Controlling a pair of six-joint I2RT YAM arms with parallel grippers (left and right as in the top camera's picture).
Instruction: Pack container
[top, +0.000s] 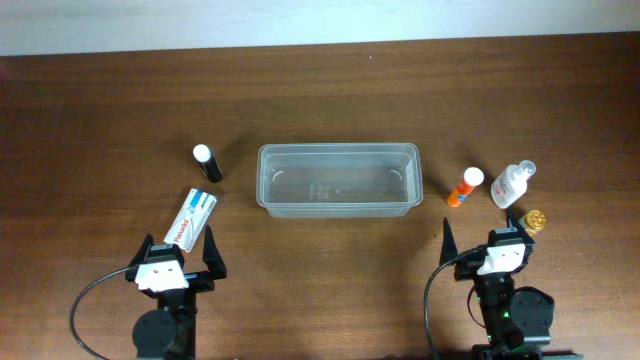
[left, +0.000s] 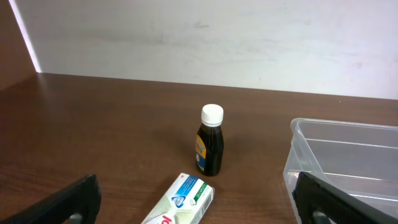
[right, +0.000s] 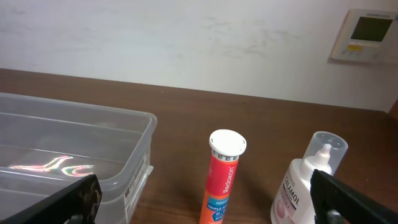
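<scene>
Overhead, my left gripper (top: 175, 248) and right gripper (top: 482, 238) both stand with jaws wide apart. The container (top: 337, 180) sits mid-table, beyond and between them. In the left wrist view, 1 dark bottle (left: 211, 140) is upright behind a white box (left: 183, 200). In the right wrist view, 1 orange tube (right: 222, 177) and 1 white bottle (right: 308, 183) stand right of the container.

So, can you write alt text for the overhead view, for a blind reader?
An empty clear container sits centred on a wooden table. Left: a dark bottle and white box; right: an orange tube, white bottle and gold object. Below, the left gripper and right gripper are open.
</scene>
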